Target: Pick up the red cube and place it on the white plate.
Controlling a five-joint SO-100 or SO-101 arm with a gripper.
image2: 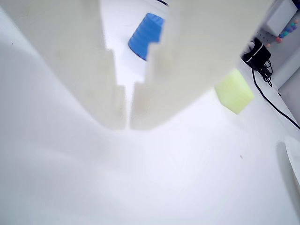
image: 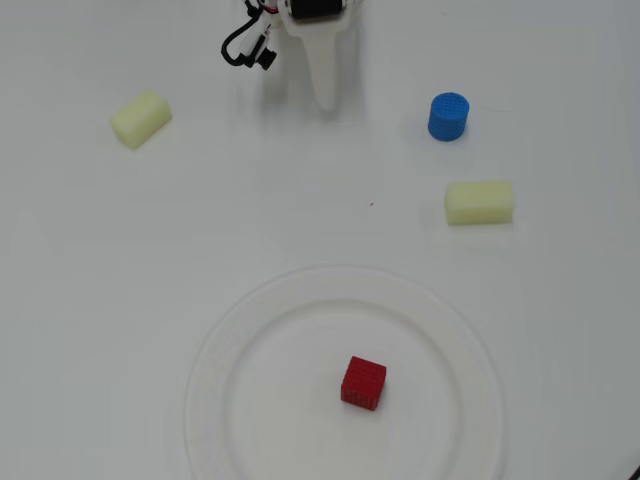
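The red cube (image: 363, 383) is bright red with tiny lines on its sides. The white plate (image: 340, 300) is white, like the table (image: 80, 300). The cylinder (image: 448, 116) is blue. The 2 blocks (image: 141, 118) (image: 479, 202) are pale yellow. The gripper (image2: 127, 123) is creamy white.

Setting: indoor tabletop test bench, likely a lab or desk.
Evidence: plain white table (image: 90, 300); black cables (image2: 269, 93) and small electronics at its edge.

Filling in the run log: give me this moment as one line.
red cube: on white plate | hand: shut, empty, away from plate | blue cylinder: untouched | task: placement looks done
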